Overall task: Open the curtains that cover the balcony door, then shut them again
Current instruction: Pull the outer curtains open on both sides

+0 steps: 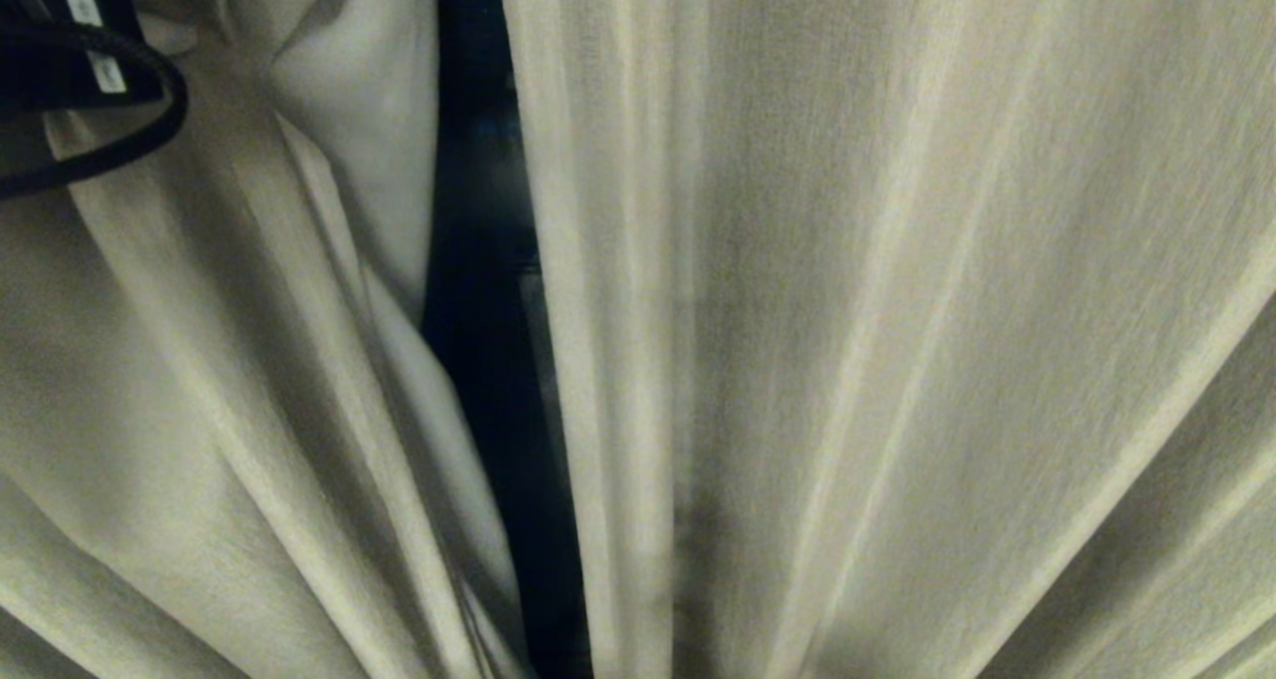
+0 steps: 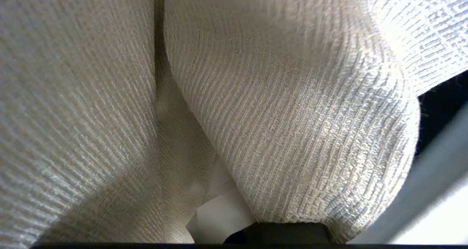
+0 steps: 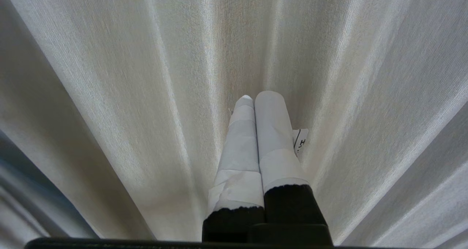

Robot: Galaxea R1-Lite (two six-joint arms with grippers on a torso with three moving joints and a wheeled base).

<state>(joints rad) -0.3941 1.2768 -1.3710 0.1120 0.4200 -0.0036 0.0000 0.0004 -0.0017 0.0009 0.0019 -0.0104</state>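
Cream woven cloth fills every view: the curtains hang in soft pleats, and only a narrow dark slit of the balcony door is seen between the two panels. The left panel is gathered into a bunch near the left arm at the upper left. In the left wrist view a thick fold is pressed against the left gripper, which is closed, apparently on this fold. The right gripper is closed on nothing, its fingers together in front of the right panel. The cloth is judged light, limp and easy to slip; a doubled fold near the inner edge should be pinched, not a single layer.
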